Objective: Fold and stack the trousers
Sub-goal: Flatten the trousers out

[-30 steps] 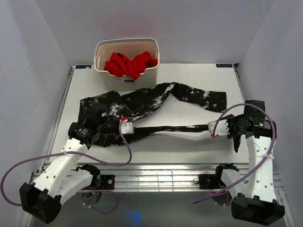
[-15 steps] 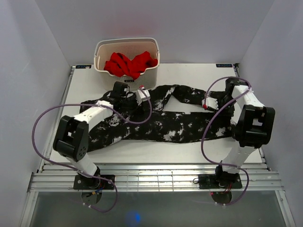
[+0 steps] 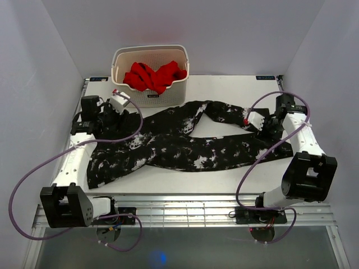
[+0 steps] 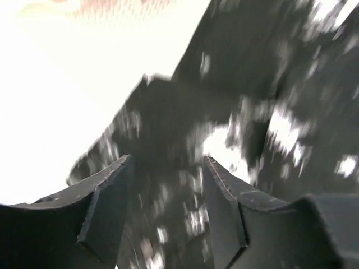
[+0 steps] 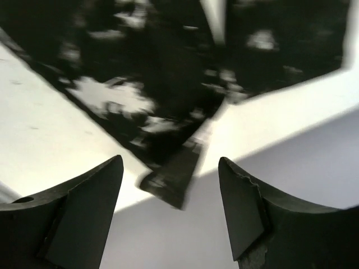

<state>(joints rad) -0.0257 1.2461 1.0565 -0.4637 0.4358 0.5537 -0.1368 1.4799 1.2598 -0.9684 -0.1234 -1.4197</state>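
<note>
End effectors both spread, holding nothing: left end effector at 9 o'clock, right end effector at 3. Trousers sprawl mid-worktop, legs spread apart — I'd say folding barely begun, stacking pending.

trousers blurred, cropped — both wrist views

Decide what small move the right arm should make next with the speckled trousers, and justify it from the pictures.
Probably lower the right gripper and close on the near corner of the trousers: its jaws stand open, and the wrist view shows that corner lying between its fingers.
</note>
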